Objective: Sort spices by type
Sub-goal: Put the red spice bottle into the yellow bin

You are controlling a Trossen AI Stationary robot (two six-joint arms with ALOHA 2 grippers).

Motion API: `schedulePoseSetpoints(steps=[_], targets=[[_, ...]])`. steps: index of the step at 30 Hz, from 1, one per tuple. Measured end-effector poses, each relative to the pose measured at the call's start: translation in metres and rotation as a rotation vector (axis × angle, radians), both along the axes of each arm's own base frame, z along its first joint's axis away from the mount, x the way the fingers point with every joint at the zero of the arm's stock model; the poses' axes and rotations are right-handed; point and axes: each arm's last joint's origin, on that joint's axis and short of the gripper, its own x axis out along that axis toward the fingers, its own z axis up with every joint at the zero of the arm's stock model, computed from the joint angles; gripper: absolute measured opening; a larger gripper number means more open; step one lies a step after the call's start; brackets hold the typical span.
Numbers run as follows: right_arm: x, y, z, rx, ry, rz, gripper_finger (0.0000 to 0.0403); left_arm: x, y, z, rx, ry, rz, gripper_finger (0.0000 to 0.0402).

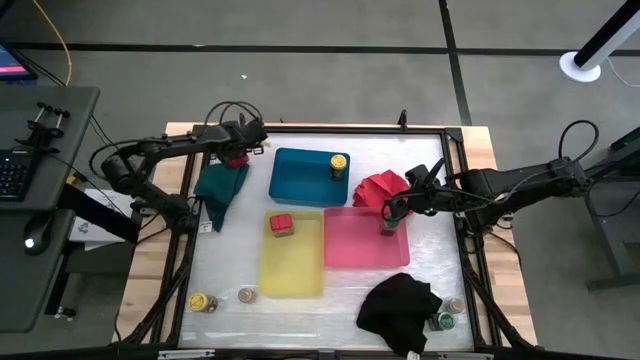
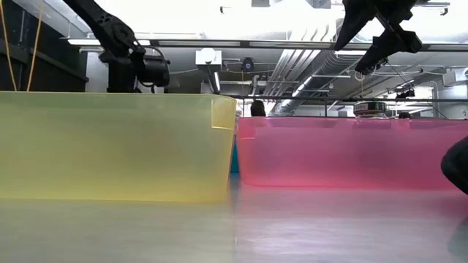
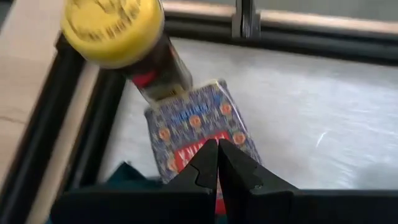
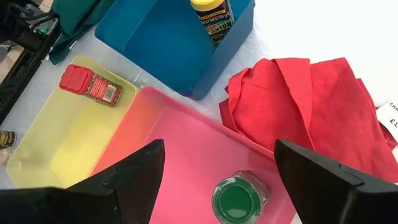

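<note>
1. Yellow-lidded jar (image 3: pixel 118 37): blurred, just beyond the shut left jaws, cut by the frame edge.
2. Black cloth (image 2: pixel 457 166): cropped at the low view's edge.
3. Label (image 4: pixel 390 115): beyond the right jaws, cut off, unreadable.

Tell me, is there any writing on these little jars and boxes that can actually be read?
Little reads whole.
Round yellow embossed lid: raised lettering, blurred.
Blue patterned box: red panel with white letters, partly hidden and blurred.
Yellow-lidded jar in the blue plastic tray: dark label, "ONION" readable.
White paper tag: cut off at the edge.
</note>
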Motion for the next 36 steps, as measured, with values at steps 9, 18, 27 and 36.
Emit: schedulePoseSetpoints(steps=[9,18,27,36], targets=[[0.0,0.0,0.0,0.023,-0.006,-0.01,0.0298,0.015,-0.008,-0.019,0.016,0.025,0.04,0.0],[0.0,0.0,0.0,0.013,0.0,0.004,0.0298,0.035,-0.028,-0.021,0.006,-0.022,-0.058,0.0],[0.0,0.0,0.0,0.009,0.003,0.01,0.0298,0.051,-0.07,-0.021,-0.027,0.036,-0.222,0.0],[0.0,0.0,0.0,0.008,0.003,0.01,0.0298,0.049,-0.12,-0.018,-0.089,0.201,-0.417,0.0]])
